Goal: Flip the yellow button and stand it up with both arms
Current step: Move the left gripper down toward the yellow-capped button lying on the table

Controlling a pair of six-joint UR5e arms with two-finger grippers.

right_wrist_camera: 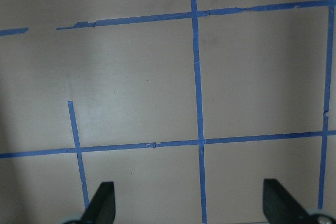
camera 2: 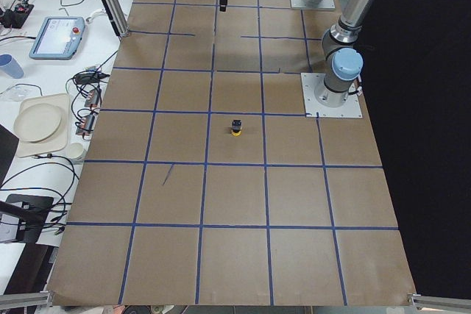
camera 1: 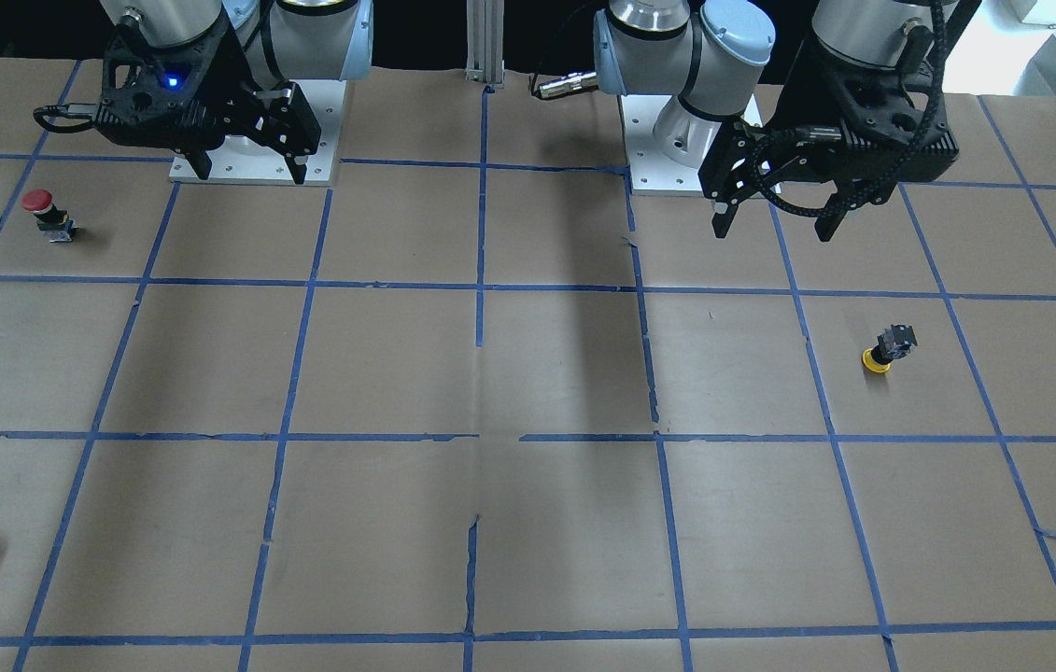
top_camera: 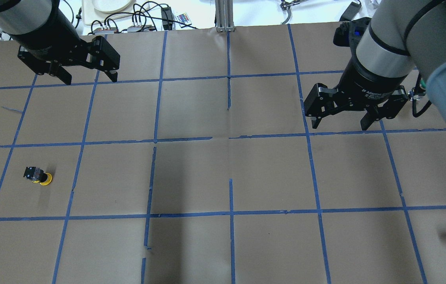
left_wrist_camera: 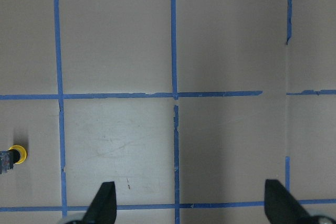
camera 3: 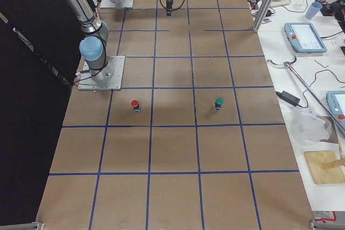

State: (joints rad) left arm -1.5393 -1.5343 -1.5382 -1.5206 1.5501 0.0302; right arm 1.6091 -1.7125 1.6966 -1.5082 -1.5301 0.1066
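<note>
Yellow button [top_camera: 38, 176] on surface [top_camera: 223, 177], robot's left side. Left hand [top_camera: 90, 79] and right hand [top_camera: 341, 125] both aloft, fingers spread. Red button [camera 1: 42, 210] far off, right side. Green-capped button [camera 3: 218, 102]: cap shows in exterior right and partly in top.

I counted three push-buttons on the table [camera 1: 528, 373]: one yellow button [camera 1: 886, 351], one red button [camera 1: 47, 213] and one green button [camera 3: 218, 102]. There were two arms, the left arm [top_camera: 29, 19] and the right arm [top_camera: 392, 43], and two grippers, the left gripper [top_camera: 90, 80] and the right gripper [top_camera: 340, 126].
</note>
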